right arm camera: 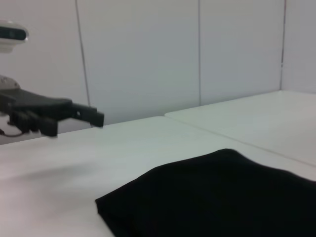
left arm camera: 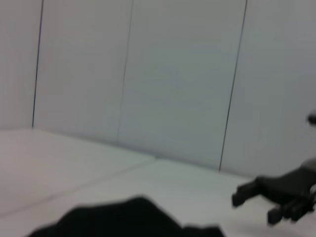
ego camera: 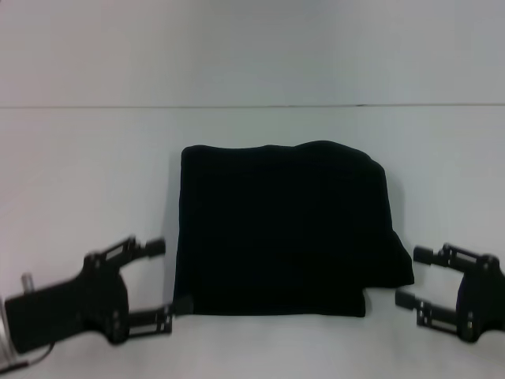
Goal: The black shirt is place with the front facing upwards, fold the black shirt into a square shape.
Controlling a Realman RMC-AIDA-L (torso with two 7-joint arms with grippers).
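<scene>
The black shirt (ego camera: 280, 229) lies folded into a rough rectangle on the white table, with no lettering showing. It also shows in the left wrist view (left arm camera: 118, 219) and the right wrist view (right arm camera: 217, 197). My left gripper (ego camera: 162, 283) is open just off the shirt's near left corner, its lower finger close to the cloth edge. My right gripper (ego camera: 414, 276) is open just off the shirt's near right corner, holding nothing. Each wrist view shows the other arm's gripper farther off: the right one (left arm camera: 276, 195) and the left one (right arm camera: 49, 116).
The white table (ego camera: 87, 181) runs wide around the shirt, with a seam line across its far part (ego camera: 252, 105). Pale wall panels (right arm camera: 148, 54) stand behind the table.
</scene>
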